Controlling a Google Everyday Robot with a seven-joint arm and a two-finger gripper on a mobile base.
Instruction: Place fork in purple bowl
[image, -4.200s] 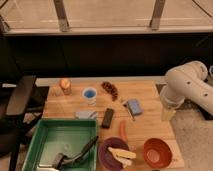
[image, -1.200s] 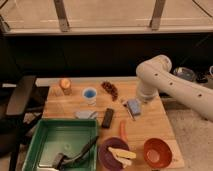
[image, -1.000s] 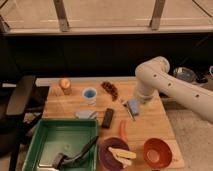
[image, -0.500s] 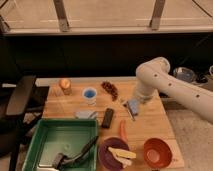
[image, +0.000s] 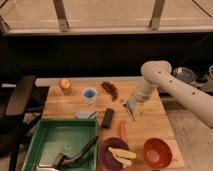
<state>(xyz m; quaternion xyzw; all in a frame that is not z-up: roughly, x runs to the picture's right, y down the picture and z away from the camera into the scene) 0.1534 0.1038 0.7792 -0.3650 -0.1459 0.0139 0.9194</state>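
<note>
The fork (image: 128, 110) shows only as a thin dark sliver on the wooden table (image: 150, 125), beside the small blue pad, which is mostly hidden. My gripper (image: 133, 106) hangs low right over the fork and pad, at the end of the white arm (image: 160, 80) that reaches in from the right. I cannot tell whether it touches the fork. The purple bowl (image: 113, 153) stands at the table's front edge, to the front left of the gripper, with pale yellow pieces inside.
An orange-red bowl (image: 157, 152) stands right of the purple bowl. An orange stick (image: 123, 131) and a black block (image: 107, 117) lie between gripper and bowl. A green tray (image: 52, 136) with a long black utensil (image: 80, 151) is front left. A blue cup (image: 89, 94) is behind.
The arm swung in from the right edge to the table's middle and came down over the fork and blue pad. In the last half second it has kept moving.
</note>
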